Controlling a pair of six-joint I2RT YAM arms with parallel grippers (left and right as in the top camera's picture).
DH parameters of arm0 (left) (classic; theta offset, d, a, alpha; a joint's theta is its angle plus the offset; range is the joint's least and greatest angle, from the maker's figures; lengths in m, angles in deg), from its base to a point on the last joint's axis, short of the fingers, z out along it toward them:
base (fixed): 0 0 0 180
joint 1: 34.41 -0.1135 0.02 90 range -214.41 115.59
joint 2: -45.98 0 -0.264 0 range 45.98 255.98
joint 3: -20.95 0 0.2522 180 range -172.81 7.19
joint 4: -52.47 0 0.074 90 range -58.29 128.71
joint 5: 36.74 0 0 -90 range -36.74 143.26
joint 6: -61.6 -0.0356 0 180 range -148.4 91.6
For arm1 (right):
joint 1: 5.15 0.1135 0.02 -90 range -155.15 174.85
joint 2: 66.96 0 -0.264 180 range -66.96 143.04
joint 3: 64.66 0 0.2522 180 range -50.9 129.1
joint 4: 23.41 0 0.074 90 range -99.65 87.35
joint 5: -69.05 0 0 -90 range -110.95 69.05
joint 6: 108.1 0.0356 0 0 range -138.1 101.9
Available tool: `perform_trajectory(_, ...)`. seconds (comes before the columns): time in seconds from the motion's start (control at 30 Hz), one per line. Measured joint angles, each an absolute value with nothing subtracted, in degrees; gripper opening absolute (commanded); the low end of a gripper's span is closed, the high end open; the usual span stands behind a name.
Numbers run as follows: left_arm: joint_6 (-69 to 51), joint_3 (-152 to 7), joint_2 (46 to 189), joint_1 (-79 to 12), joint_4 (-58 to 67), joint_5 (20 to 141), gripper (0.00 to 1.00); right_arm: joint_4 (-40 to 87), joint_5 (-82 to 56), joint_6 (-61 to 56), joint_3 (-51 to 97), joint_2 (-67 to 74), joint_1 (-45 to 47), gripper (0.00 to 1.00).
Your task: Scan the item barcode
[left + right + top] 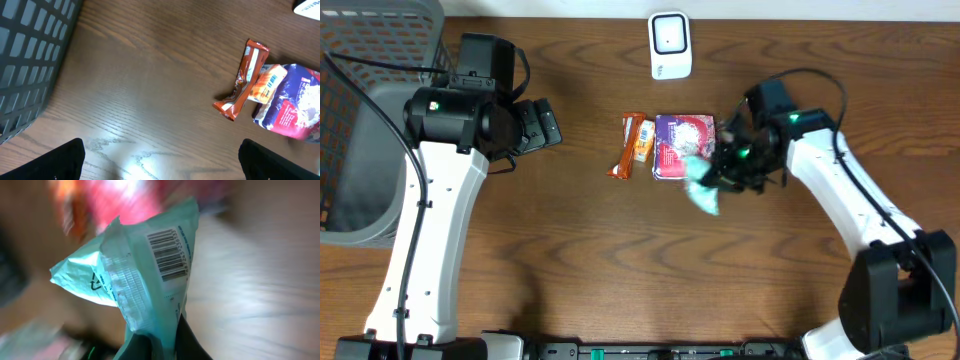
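Note:
My right gripper (720, 180) is shut on a light teal packet (700, 185), held just off the table right of centre. In the right wrist view the teal packet (145, 275) fills the middle, pinched between the black fingers (192, 340), with its printed barcode (170, 252) facing the camera. The white scanner (670, 45) stands at the table's back edge. My left gripper (162, 162) is open over bare wood, far to the left of the items, with nothing between its fingers (62, 160).
An orange-brown snack bar (625, 150), a small orange packet (643, 140) and a purple-pink pouch (682, 145) lie together mid-table, right beside the held packet. A dark grey basket (360, 110) occupies the far left.

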State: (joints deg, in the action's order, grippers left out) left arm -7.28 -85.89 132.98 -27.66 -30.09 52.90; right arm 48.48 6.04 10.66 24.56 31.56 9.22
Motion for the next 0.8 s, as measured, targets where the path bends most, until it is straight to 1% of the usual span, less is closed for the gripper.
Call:
perform_trajectory(0.03,-7.3,-85.9,133.0,-27.7,-30.1,52.9,0.98,50.6,-1.7,12.8,26.3,31.1,9.2,0.01)
perform_trajectory(0.07,-7.3,-85.9,133.0,-27.7,-30.1,52.9,0.98,51.1,-4.7,13.5,26.8,30.9,9.2,0.01)
perform_trajectory(0.2,-7.3,-85.9,133.0,-27.7,-30.1,52.9,0.98,55.0,-24.7,17.9,27.9,30.5,9.2,0.01)
perform_trajectory(0.33,-7.3,-85.9,133.0,-27.7,-30.1,52.9,0.98,56.2,-36.5,19.7,27.9,30.5,9.8,0.01)
perform_trajectory(0.57,-7.3,-85.9,133.0,-27.7,-30.1,52.9,0.98,53.8,-47.7,22.1,25.9,33.9,11.8,0.01)
perform_trajectory(0.7,-7.3,-85.9,133.0,-27.7,-30.1,52.9,0.98,50.7,-51.1,22.9,25.4,38.7,12.3,0.09)
perform_trajectory(0.73,-7.3,-85.9,133.0,-27.7,-30.1,52.9,0.98,50.0,-51.3,23.0,25.4,39.8,12.3,0.12)
perform_trajectory(0.8,-7.3,-85.9,133.0,-27.7,-30.1,52.9,0.98,48.7,-51.1,23.2,25.3,41.7,12.5,0.17)
